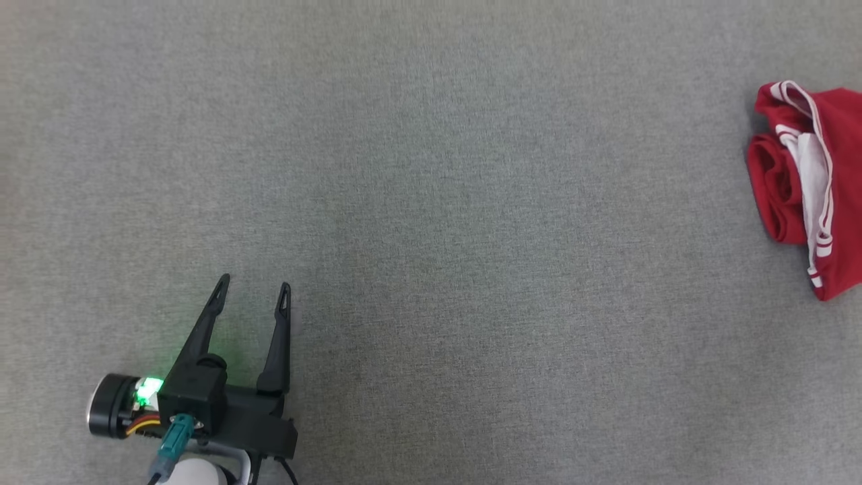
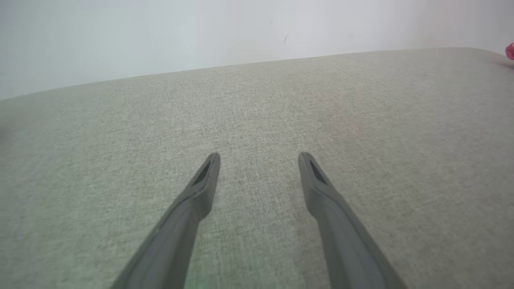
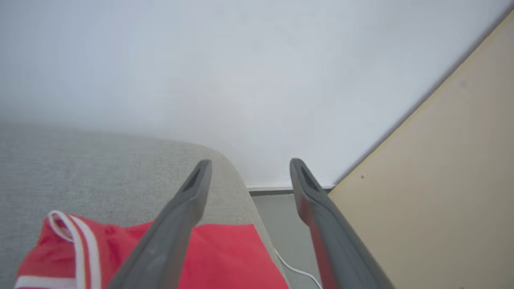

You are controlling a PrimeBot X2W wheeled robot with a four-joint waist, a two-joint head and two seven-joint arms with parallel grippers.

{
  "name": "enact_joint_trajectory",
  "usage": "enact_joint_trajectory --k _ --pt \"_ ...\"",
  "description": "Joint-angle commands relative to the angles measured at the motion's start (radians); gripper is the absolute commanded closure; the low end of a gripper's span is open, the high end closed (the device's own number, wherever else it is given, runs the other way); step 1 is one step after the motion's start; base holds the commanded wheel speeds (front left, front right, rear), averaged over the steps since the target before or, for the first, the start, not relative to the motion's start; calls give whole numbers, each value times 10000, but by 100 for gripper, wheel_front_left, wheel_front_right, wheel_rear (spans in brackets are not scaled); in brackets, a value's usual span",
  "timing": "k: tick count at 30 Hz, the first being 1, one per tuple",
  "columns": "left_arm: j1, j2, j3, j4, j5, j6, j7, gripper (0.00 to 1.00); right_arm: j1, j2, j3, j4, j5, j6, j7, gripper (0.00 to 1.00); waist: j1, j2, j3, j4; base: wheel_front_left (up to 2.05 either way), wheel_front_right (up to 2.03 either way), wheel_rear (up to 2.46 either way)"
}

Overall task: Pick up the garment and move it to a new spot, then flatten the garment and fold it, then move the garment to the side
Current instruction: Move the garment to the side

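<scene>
Garment: a folded red cloth garment with white stripes lies at the far right of the grey woven fabric surface. The head view's edge cuts off its right part, so its full outline is unclear.
Left gripper: the black two-fingered left gripper is at the lower left, well apart from the garment, jaws wide with nothing between them.
Right gripper: the dark right gripper is over the garment by the surface's rounded corner, jaws spread and gripping nothing. One finger hides part of the cloth, and I cannot tell whether it touches.
Past the corner: a thin white cable is cut off at the bottom, and there is a blurred beige panel.
</scene>
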Motion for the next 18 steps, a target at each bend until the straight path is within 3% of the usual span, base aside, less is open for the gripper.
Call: enact_joint_trajectory --k 1,6,18 --pt "170 -51 52 65 -33 67 -29 0 329 218 565 -194 488 -30 3 0 0 -1 -316 79 0 0 0" --pt "535 -157 253 208 -163 224 -29 0 1450 889 2023 -1150 1921 -30 1 0 0 -1 -984 157 0 0 0" --pt "1442 -362 682 466 -333 322 -29 0 4452 2706 3245 -3367 3764 -30 3 0 0 -1 -2261 508 0 0 0"
